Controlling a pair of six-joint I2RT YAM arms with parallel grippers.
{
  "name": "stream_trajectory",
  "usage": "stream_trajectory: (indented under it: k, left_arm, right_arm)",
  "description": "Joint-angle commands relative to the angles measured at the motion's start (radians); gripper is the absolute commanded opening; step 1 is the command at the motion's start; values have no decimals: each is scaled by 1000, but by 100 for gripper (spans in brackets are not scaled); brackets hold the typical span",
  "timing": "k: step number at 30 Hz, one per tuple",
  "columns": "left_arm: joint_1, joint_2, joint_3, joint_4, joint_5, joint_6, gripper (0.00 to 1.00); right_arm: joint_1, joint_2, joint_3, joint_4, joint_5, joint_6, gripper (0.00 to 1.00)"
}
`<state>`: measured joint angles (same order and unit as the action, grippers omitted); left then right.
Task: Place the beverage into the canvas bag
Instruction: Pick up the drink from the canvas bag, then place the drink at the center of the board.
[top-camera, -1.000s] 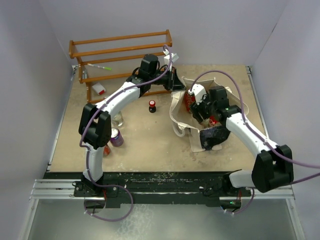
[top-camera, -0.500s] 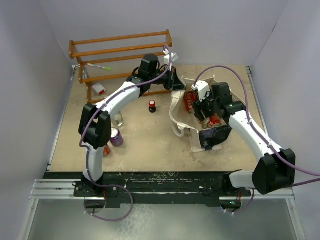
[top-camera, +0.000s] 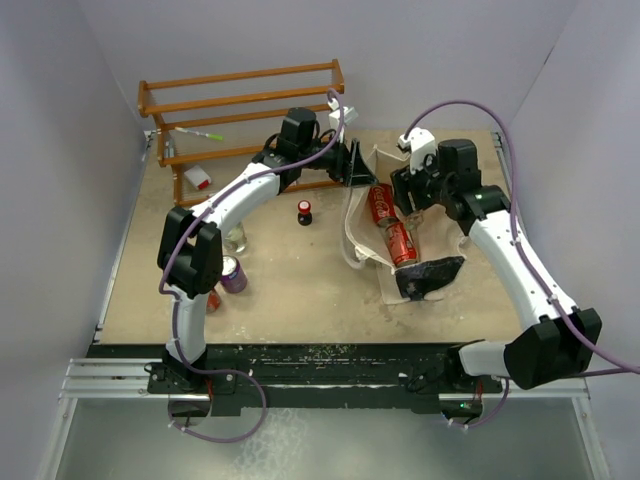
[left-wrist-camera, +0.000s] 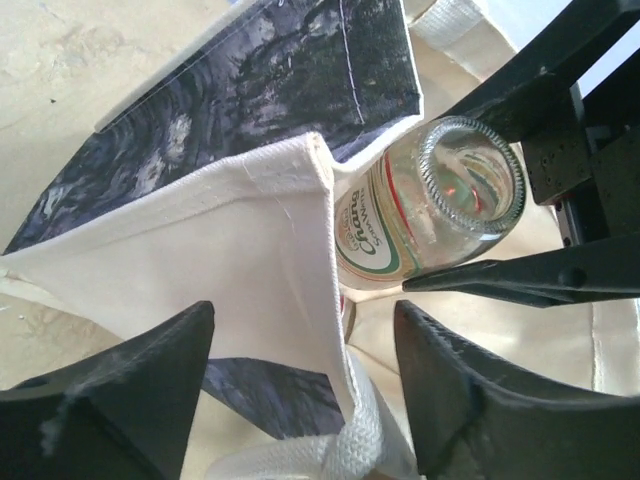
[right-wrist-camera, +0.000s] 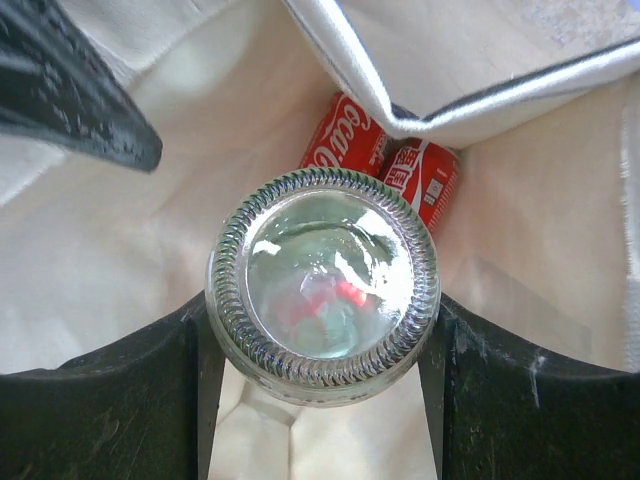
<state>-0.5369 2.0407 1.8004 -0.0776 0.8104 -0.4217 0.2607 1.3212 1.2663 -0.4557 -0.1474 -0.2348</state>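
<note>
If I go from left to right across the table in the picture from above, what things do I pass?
small white-and-red thing → purple can → little red-capped bottle → canvas bag

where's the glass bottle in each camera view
top external: not made out; probably hidden under the right tool at the bag's mouth
left wrist: glass bottle upper right, base toward the camera, between two dark fingers
right wrist: centre, base filling the gap between this tool's fingers
shared landmark: canvas bag, cream cloth in all three views
</note>
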Motion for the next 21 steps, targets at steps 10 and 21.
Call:
stream_trajectory:
  k: [10,21]
  left_arm:
    - [65,-104,132,70,158,59,99]
    - [120,-222,83,88,359,177,99]
  right_arm:
    - [-3,-13,450,31,-17,322,0]
    - [-1,167,808,141,-101,718,0]
